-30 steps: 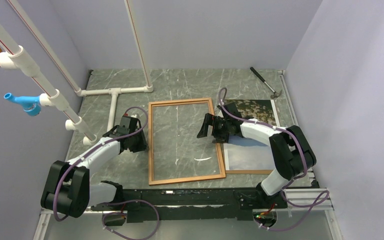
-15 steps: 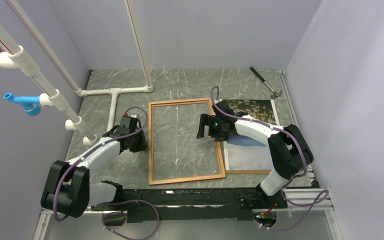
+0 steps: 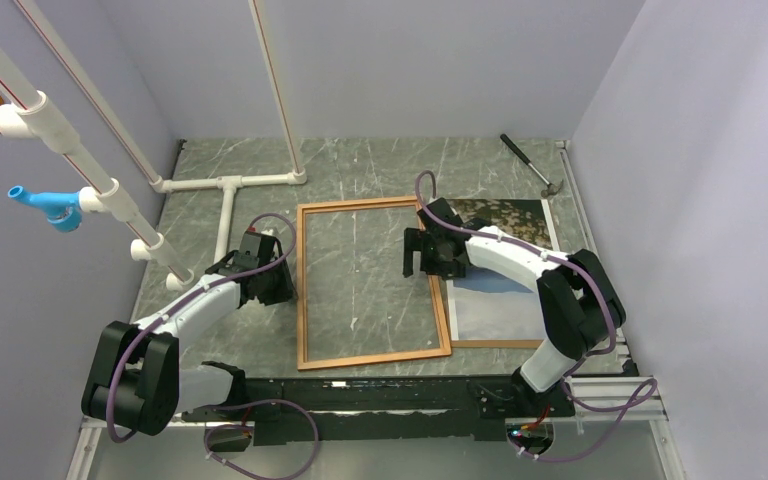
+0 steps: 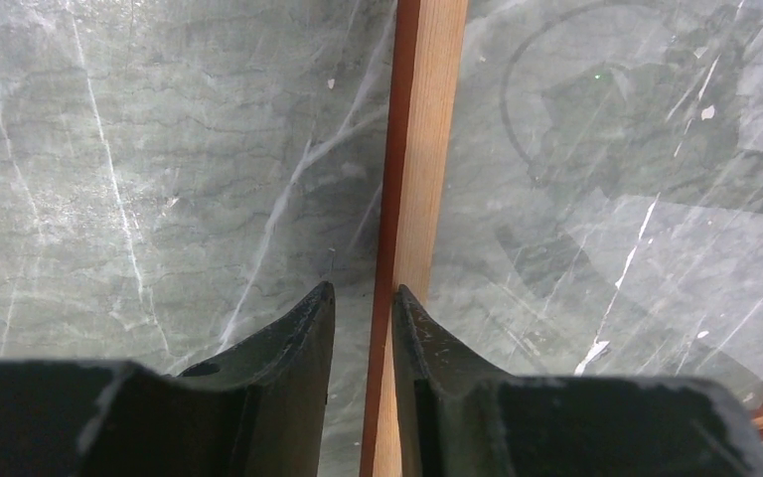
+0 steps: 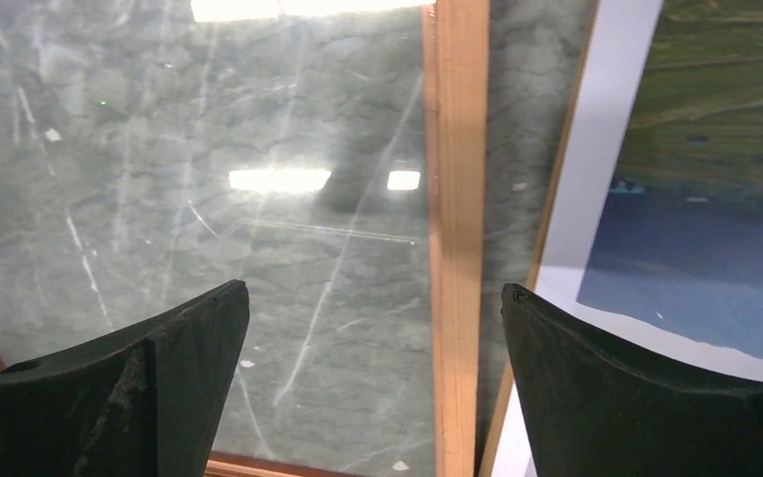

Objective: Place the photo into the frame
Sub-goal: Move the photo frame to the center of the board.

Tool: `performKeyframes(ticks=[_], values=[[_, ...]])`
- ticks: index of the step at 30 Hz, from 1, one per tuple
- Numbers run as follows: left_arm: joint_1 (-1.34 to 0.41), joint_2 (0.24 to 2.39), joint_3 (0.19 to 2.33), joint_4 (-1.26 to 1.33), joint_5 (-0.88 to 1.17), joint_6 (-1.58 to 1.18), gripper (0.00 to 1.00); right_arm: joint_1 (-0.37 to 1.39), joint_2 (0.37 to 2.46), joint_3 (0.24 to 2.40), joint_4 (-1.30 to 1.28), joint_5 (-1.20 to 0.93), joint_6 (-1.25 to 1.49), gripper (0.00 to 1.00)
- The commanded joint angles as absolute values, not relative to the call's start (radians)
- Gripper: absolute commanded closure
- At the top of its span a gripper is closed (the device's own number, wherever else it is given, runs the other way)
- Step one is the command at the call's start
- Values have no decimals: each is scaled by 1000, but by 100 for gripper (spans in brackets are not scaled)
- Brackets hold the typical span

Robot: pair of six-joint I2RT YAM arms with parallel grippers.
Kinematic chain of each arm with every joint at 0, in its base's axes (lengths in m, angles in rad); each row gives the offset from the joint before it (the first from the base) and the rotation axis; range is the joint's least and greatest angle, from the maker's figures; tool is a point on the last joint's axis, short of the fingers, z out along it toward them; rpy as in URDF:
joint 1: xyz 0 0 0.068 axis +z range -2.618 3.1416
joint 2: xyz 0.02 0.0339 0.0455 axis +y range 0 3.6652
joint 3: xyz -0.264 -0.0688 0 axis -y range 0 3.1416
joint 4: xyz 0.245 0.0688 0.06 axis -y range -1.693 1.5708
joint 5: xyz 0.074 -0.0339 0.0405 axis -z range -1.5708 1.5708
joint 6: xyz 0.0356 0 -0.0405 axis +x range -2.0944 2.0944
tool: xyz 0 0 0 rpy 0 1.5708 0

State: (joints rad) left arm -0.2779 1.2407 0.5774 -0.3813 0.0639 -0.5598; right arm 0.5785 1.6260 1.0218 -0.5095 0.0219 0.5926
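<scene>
Right gripper (image 5: 375, 290) hangs with its jaws spread wide and nothing between them, straddling the right rail of the frame (image 3: 375, 358), which lies flat on the green marbled table (image 3: 380, 170). Seen from the right wrist, one finger stands over the frame's opening, where reflected light glares on the surface. The other finger stands on the outer side, towards the photo (image 3: 495, 305).

The photo lies face up outside the frame, just beside that right rail, with a narrow strip of table between the two. Its dark meadow end points to the far wall and its pale sky end to the arms' bases. A thin brown edge of a backing panel (image 3: 495, 344) shows under it along the near and left sides. The right arm reaches across the print's upper half, hiding part of it from above.

On the other side, the left gripper (image 4: 360, 290) sits low at the outer edge of the frame's left rail, well apart from the photo. Its jaws are only a slit apart. The left wrist view shows one fingertip over the table and the other over the wood, with the rail's dark red side in the gap. Whether either tip touches the rail cannot be told.

A hammer (image 3: 530, 165) lies near the far right corner.
</scene>
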Motion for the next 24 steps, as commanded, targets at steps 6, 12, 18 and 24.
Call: performKeyframes(ticks=[6,12,18,24], values=[[-278,1115,526,-398,52,-524,41,545,1596,990,-507,39,591,0],[-278,820,526,-346,162,-537,1,543,1642,989,-484,5,592,0],[-278,637,549,-265,316,-540,1,546,1654,1001,-454,-87,599,0],[-277,610,604,-255,409,-535,1,568,1684,1019,-432,-136,621,0]])
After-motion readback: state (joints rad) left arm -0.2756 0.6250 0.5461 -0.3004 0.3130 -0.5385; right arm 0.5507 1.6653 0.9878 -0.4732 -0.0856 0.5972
